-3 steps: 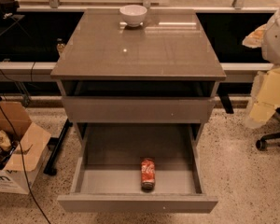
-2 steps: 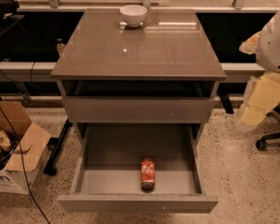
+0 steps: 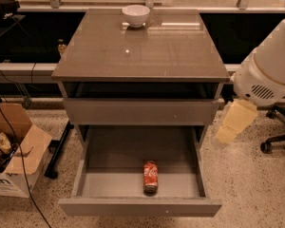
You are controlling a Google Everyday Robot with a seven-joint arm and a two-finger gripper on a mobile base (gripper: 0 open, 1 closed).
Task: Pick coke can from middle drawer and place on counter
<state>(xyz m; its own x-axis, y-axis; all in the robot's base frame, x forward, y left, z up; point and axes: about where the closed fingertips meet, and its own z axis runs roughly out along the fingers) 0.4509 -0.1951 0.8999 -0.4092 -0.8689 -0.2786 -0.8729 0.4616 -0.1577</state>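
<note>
The coke can (image 3: 151,176) is red with white lettering and lies on its side on the floor of the open middle drawer (image 3: 85,161), near the front wall and a little right of centre. The drawer is pulled far out below a closed drawer front (image 3: 140,111). The glossy grey-brown counter (image 3: 147,56) tops the cabinet. My white arm (image 3: 268,70) comes in from the right edge. Its pale cream gripper (image 3: 234,123) hangs just right of the cabinet's right side, at the height of the closed drawer, above and to the right of the can. It holds nothing that I can see.
A white bowl (image 3: 136,14) stands at the back of the counter. An open cardboard box (image 3: 14,158) with cables sits on the floor at the left. An office chair base (image 3: 278,139) is at the right. The floor is speckled.
My arm and gripper have moved left, further into view and closer to the cabinet's right side. The can, the drawer and the bowl have not moved.
</note>
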